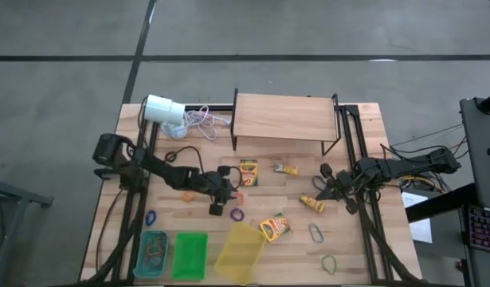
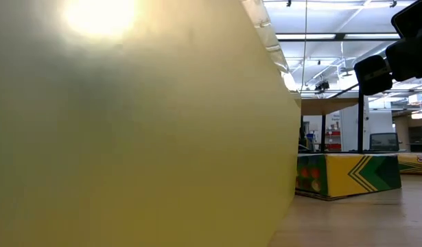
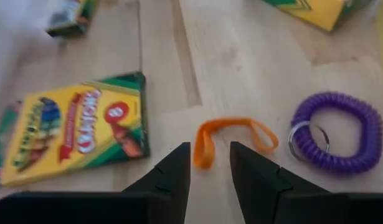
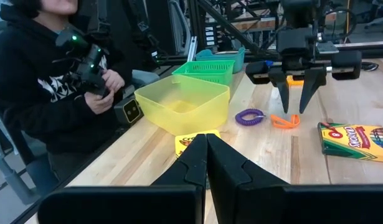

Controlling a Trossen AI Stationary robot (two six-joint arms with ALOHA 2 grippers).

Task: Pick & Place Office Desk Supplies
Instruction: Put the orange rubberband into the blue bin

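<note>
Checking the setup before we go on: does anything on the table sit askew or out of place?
The yellow bin stands turned at an angle, while the green bin and teal bin beside it sit square in a row. Nothing looks spilled or damaged.

Three bins (image 1: pixel 190 255) stood in a row along the near edge of the desk (image 1: pixel 364 239), left of centre. A shelf (image 1: pixel 284 118) stood at the far edge. A crayon box (image 1: pixel 248 172) lay before the shelf, with a flat band loop (image 3: pixel 231 134) just near of it and a coiled band (image 3: pixel 336 132) beside the loop. Another crayon box (image 1: pixel 274 227) lay right of the bins.
</note>
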